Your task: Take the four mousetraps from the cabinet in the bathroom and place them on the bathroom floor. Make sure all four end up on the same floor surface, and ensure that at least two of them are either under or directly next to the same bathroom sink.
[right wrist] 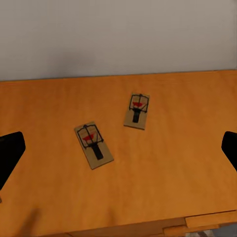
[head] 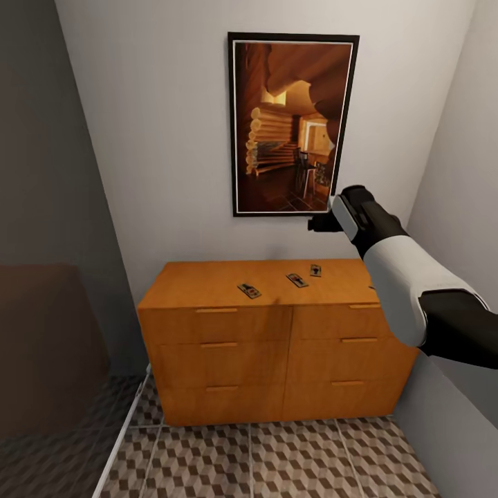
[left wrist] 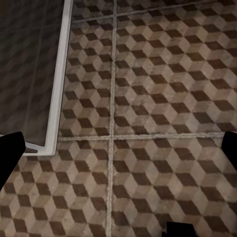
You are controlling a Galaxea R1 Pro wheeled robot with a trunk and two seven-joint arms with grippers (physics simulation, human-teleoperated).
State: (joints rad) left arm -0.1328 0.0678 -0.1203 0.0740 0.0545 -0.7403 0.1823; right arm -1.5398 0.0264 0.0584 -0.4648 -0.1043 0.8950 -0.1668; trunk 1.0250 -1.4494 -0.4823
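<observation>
Four mousetraps [head: 249, 290] [head: 297, 280] [head: 316, 270] lie flat on top of the orange-brown cabinet [head: 207, 280]. My right gripper [head: 321, 223] hovers above the cabinet's right part, apart from the traps. In the right wrist view two mousetraps [right wrist: 94, 144] [right wrist: 137, 110] lie on the cabinet top [right wrist: 187, 148] below the open right gripper [right wrist: 118, 150], whose dark fingertips [right wrist: 10, 153] stand wide apart with nothing between them. The left gripper [left wrist: 118, 148] is open over the cube-patterned bathroom floor [left wrist: 163, 89]. The sink is out of view.
The cabinet stands against the back wall under a framed picture [head: 292, 124]. A white-framed dark glass partition [head: 121, 429] [left wrist: 57, 84] runs along the left. A wall closes in on the right. Patterned floor [head: 277, 460] lies in front of the cabinet.
</observation>
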